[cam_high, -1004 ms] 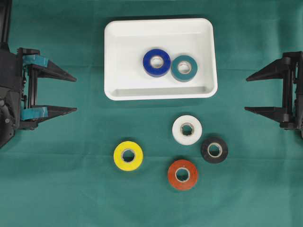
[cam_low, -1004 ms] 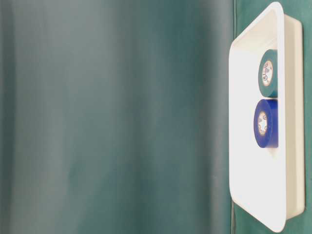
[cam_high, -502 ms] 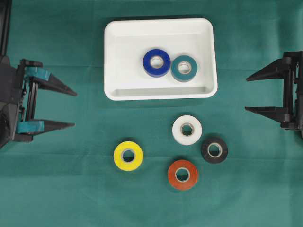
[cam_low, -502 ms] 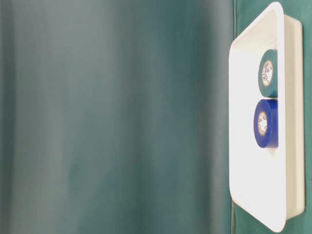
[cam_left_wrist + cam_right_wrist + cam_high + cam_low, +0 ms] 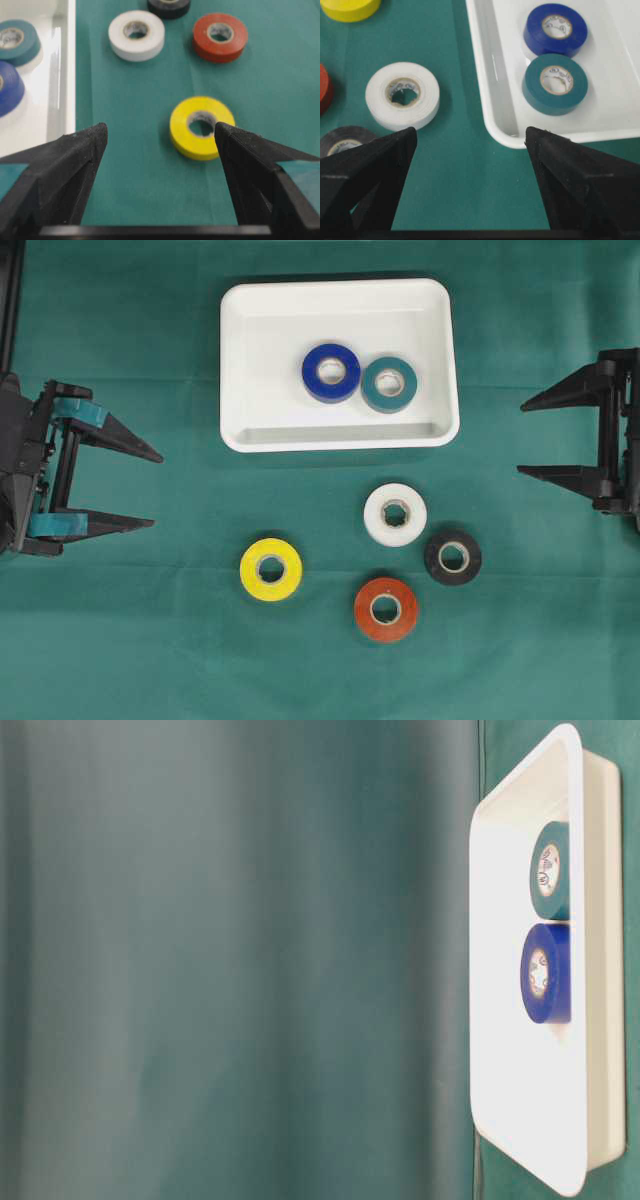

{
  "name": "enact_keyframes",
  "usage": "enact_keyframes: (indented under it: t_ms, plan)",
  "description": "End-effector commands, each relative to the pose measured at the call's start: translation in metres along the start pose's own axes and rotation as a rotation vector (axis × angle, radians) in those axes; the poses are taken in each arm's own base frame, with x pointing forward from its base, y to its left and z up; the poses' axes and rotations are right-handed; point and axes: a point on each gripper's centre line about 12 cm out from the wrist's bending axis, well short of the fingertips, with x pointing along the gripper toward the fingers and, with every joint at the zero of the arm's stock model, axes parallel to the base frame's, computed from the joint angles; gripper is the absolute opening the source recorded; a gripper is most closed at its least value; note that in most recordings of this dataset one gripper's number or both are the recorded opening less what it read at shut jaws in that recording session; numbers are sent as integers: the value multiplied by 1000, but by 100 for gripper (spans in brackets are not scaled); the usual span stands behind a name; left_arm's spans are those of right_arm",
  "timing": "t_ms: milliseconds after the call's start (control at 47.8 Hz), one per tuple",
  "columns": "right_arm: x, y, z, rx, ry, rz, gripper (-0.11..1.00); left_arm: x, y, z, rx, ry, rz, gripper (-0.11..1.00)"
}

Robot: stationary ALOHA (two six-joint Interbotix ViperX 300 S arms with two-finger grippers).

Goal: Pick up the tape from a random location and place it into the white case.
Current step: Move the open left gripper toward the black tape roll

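The white case (image 5: 236,360) lies at the top middle of the green cloth and holds a blue tape roll (image 5: 331,372) and a teal tape roll (image 5: 389,384). On the cloth below it lie a white roll (image 5: 395,514), a black roll (image 5: 453,557), a red roll (image 5: 386,609) and a yellow roll (image 5: 271,569). My left gripper (image 5: 155,490) stands open at the left edge, empty; in its wrist view the yellow roll (image 5: 199,128) lies just ahead of its right fingertip. My right gripper (image 5: 520,438) stands open at the right edge, empty, facing the case's corner (image 5: 506,131).
The table-level view shows the case (image 5: 578,750) on edge with the teal roll (image 5: 550,870) and blue roll (image 5: 545,973) inside, against a blurred green backdrop. Green cloth covers the whole table.
My left gripper has shifted downward toward the near side and turned slightly. The right gripper and all the rolls stayed where they were.
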Motion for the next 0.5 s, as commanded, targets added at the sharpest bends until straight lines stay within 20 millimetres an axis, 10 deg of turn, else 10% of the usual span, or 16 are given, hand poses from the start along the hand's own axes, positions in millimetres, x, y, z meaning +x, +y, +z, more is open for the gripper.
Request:
enact_keyframes:
  t_ms: [0,481]
  plan:
    - [-1,1,8,3,-22,4,87,4,-2,8,0,-29,-7,85]
    - [-1,1,8,0,-23,3,87,82,-16,49,20,29,-47,85]
